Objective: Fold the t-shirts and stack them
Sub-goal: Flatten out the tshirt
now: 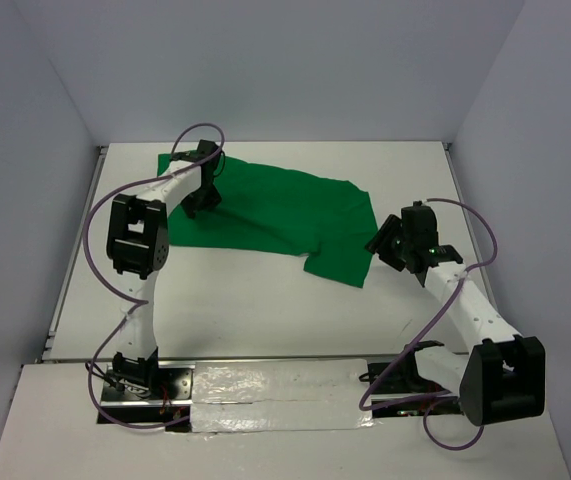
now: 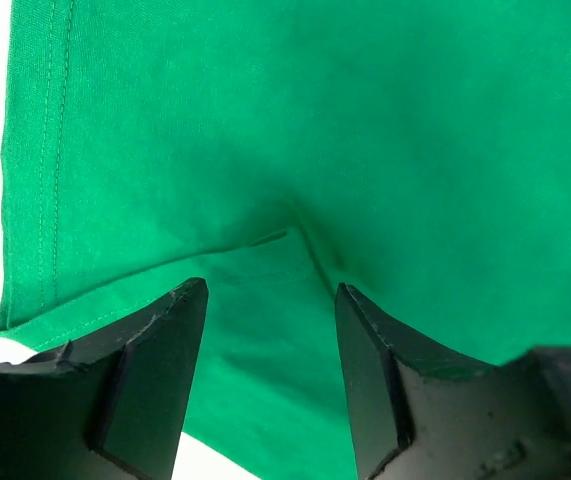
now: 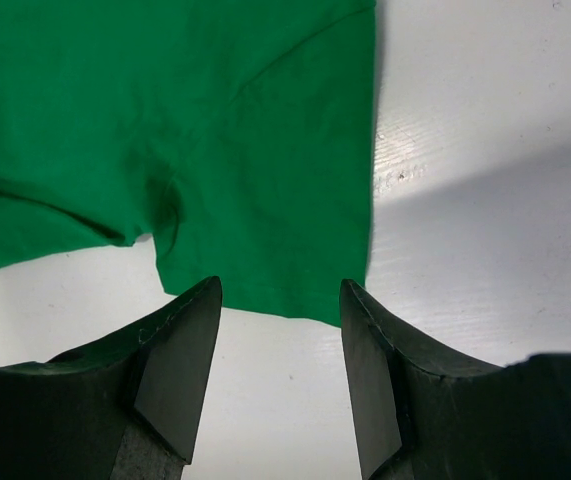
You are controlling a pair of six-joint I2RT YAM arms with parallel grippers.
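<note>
My left claw [image 2: 270, 290] is open, jaws apart right over a creased seam of the green t-shirt [image 1: 275, 210]. My right claw [image 3: 280, 285] is open too, holding nothing, above bare table [image 1: 265, 320] just off the sleeve [image 3: 265, 200]. The shirt lies spread across the table's far half.

A white table [image 1: 265, 310] fills the floor of a three-sided enclosure. The back wall [image 1: 285, 60], left wall [image 1: 15, 200] and right wall [image 1: 550, 150] are plain, pale grey-blue panels without windows. A thin metal rail [image 1: 73, 250] runs along the table's left edge. At the near edge, a strip of shiny silver tape [image 1: 285, 395] lies across a white board. The light is soft and even. In the right wrist view, a broad grey shadow [image 3: 485, 200] crosses the faintly grained tabletop.
</note>
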